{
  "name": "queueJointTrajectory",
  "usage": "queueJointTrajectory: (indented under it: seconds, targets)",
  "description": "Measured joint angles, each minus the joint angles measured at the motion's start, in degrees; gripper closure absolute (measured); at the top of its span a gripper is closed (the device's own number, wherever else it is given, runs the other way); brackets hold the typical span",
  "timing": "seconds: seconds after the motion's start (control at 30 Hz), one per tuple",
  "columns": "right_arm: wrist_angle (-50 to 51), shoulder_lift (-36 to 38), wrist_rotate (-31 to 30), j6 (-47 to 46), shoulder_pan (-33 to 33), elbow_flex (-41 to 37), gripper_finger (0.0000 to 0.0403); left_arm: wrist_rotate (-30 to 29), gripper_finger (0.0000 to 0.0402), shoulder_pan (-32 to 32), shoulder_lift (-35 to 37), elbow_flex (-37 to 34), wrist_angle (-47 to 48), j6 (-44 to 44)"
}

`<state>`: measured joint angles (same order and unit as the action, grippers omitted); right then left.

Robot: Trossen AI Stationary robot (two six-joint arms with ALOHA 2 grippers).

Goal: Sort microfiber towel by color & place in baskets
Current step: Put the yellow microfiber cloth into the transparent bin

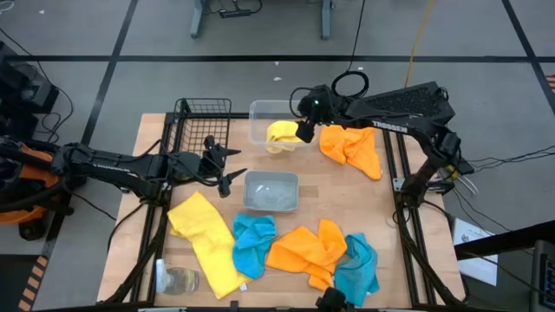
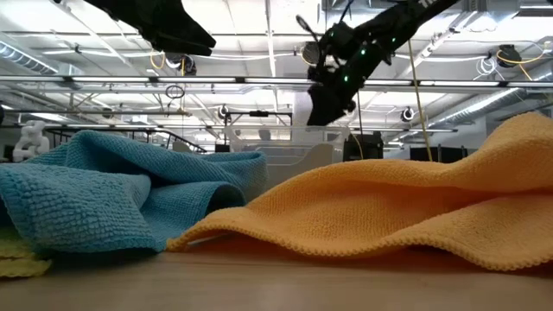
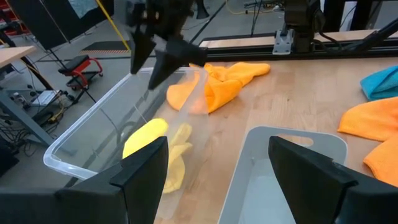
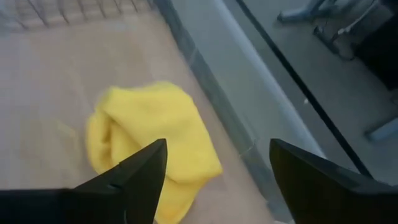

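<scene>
Overhead, TROSSEN reads on the right arm, whose right gripper (image 1: 305,130) hangs wide open, empty, over the clear tub (image 1: 260,113) holding a yellow towel (image 4: 149,134), shown bunched by the wrist.

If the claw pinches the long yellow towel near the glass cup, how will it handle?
The long yellow towel lies creased and flat, so it is probably floppy and would drape from a pinch. It looks light. Its corner lies beside the glass cup, so dragging might nudge that.
</scene>
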<state>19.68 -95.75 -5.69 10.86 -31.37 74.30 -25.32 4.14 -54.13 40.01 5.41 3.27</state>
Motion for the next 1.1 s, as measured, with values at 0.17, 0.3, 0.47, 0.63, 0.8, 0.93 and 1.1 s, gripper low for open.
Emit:
queueJointTrajectory:
  seconds: [0.17, 0.3, 0.47, 0.63, 0.8, 0.93, 1.1]
  targets:
    - [3.72, 4.56, 1.39, -1.62, 3.20, 0.00, 0.0161, 0.00, 0.0119, 0.00, 0.00, 0.00, 0.32, 0.02]
    - [7.85, 8.85, 3.31, -3.40, 7.94, 0.00, 0.0190, 0.48, 0.0119, 0.00, 0.00, 0.00, 1.41, 0.04]
    - [13.27, 12.81, 2.69, -4.68, 16.23, 0.00, 0.0223, 1.46, 0.0119, 0.00, -0.01, 0.00, 1.44, 0.01]
    - [15.97, 14.74, -0.24, -7.15, 23.57, -2.68, 0.0250, 1.70, 0.0119, 0.30, 0.00, 0.00, 2.11, -4.22]
    - [11.60, 16.76, -5.59, -10.35, 30.53, -12.17, 0.0267, 2.90, 0.0119, 3.29, 0.00, 0.02, 5.85, -9.48]
    - [4.23, 17.92, -8.09, -12.28, 35.89, -19.79, 0.0276, 2.96, 0.0119, 7.55, -0.02, 0.02, 10.28, -15.12]
    - [-6.18, 18.33, -8.09, -13.25, 40.89, -25.73, 0.0282, 3.25, 0.0119, 13.88, -1.80, 0.02, 14.17, -23.04]
